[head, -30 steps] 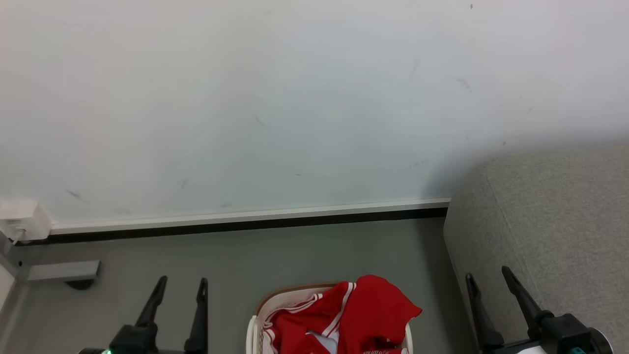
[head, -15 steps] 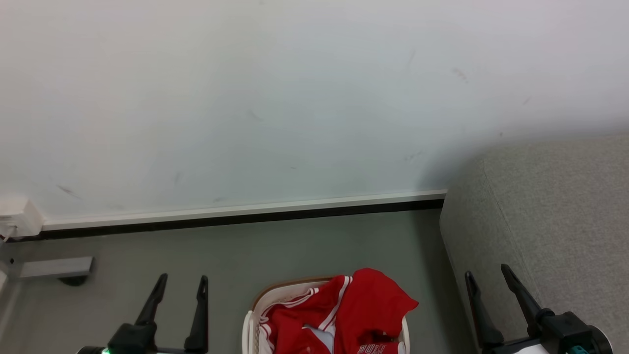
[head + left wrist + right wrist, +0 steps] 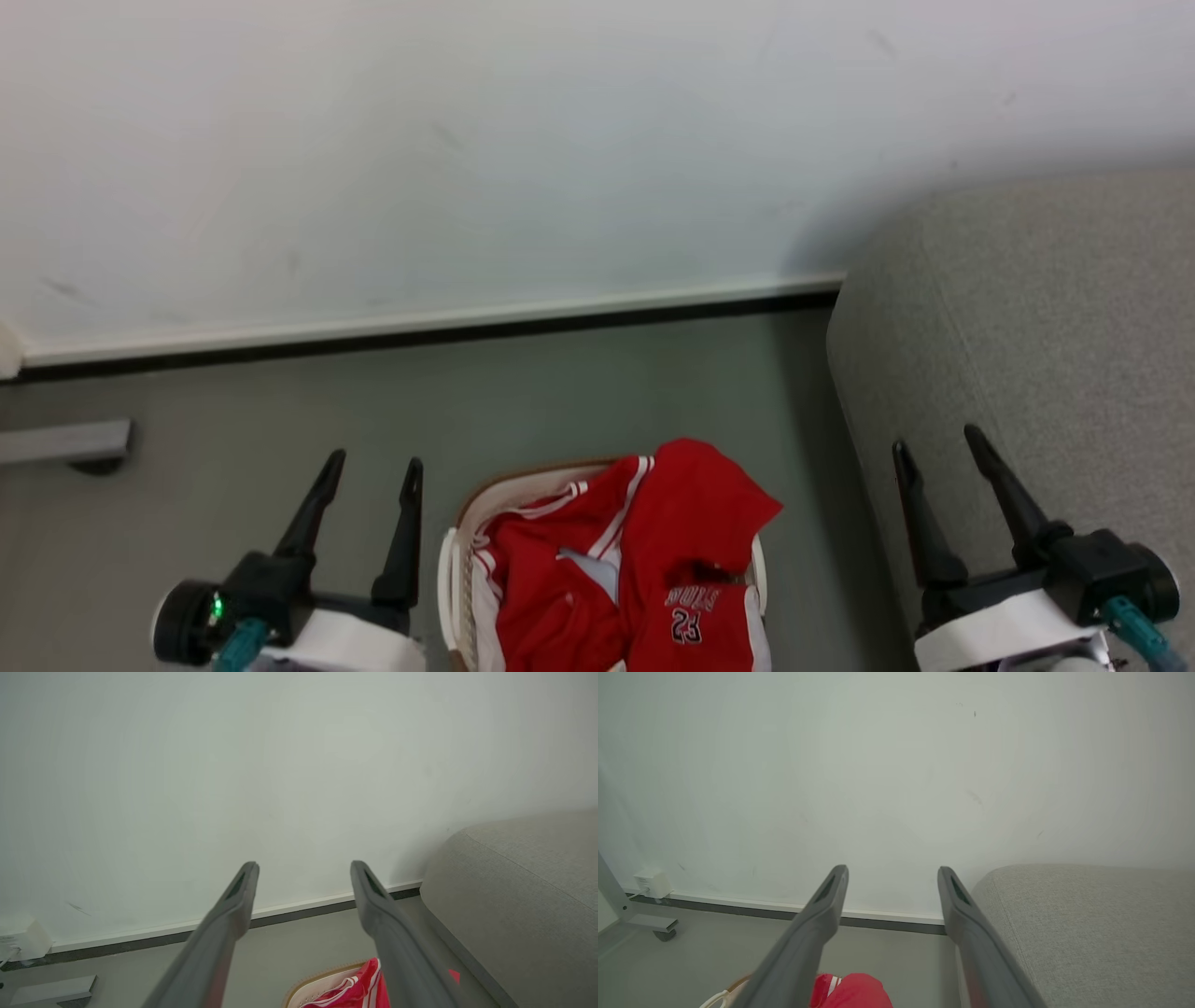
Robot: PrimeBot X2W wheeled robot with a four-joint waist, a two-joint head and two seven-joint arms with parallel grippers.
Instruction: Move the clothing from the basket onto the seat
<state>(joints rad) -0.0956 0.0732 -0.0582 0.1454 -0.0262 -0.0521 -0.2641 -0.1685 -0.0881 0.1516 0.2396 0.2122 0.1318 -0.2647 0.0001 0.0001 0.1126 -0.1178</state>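
Clothing (image 3: 691,523) between left gripper (image 3: 374,458), right gripper (image 3: 935,438)

You get bright, even, soft light on the wall (image 3: 467,140), with no glare. A soft shadow sits at 2 o'clock in the head view, where the wall meets the seat (image 3: 1027,327), and the floor (image 3: 560,392) darkens beside it. Both wrist views dim toward their corners, and the fingers (image 3: 205,961) blur near 6 o'clock.

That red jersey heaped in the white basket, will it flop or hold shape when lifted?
Probably floppy: the red white-striped sports clothing lies crumpled, draping over the rim of the cream perforated plastic basket. Its overlapping layers may lift together.
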